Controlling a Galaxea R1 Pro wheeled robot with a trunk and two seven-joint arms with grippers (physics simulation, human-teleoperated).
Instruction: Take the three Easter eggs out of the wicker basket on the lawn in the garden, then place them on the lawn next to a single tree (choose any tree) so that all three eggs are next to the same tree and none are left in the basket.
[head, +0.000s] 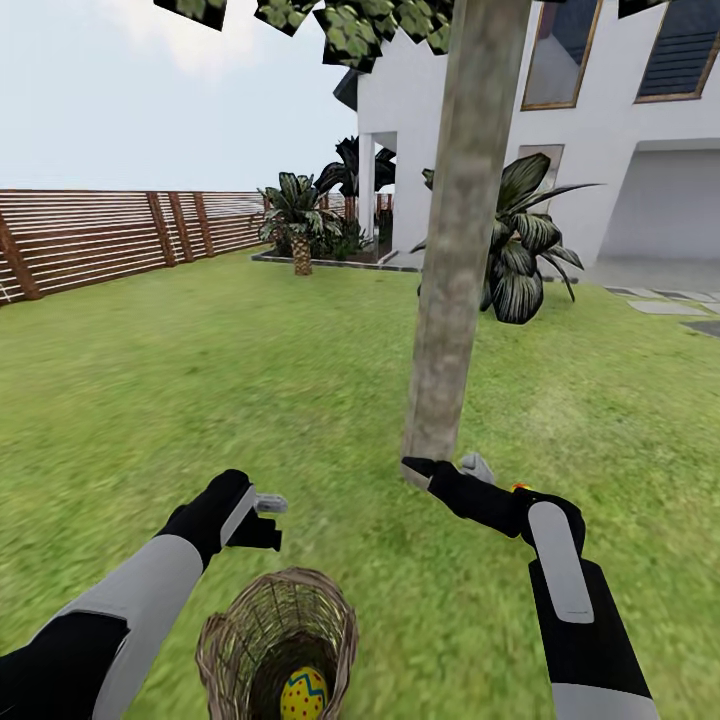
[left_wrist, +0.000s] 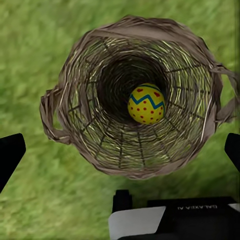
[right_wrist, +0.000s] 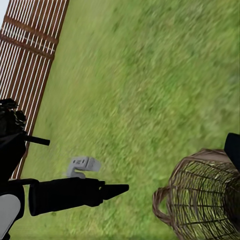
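Egg: one yellow Easter egg (left_wrist: 146, 103) is lying deep inside the wicker basket (head: 215, 645).
Basket: it is sitting on the lawn (head: 200, 380), near, between the two arms.
Left gripper (left_wrist: 120, 150): it is hovering above the basket mouth, fingers spread wide, holding nothing.
Right gripper (head: 450, 468): it is reaching beside the foot of the tree (head: 455, 260); whether it is gripping anything, I cannot tell.
Fence (head: 100, 235): it is running along the far left.

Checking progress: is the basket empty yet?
No. One egg lies at the bottom of the basket.
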